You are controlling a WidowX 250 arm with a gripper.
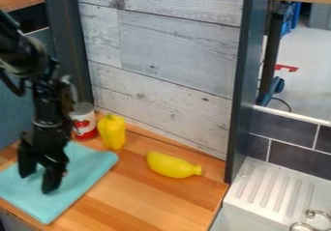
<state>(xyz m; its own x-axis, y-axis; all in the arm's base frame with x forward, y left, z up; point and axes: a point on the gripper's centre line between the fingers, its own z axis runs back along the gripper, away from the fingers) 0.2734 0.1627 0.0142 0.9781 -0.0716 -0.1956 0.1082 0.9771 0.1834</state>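
Note:
The black gripper (38, 176) hangs over a light blue cloth (81, 177) at the left of the wooden counter. Its two fingers are spread apart, with only cloth visible between and below them; whether the tips touch it I cannot tell. To the right behind the gripper stands a red and white can (83, 122), partly hidden by the arm. Beside the can is an upright yellow pepper (112, 131), close to the cloth's back corner. A yellow banana (172, 166) lies on the counter further right.
A whitewashed plank panel (161, 56) rises behind the wooden counter (139, 198), framed by dark posts (246, 85). To the right is a white sink unit (275, 189) with a ridged drainboard and a metal faucet (317, 216), below dark tiles (281, 133).

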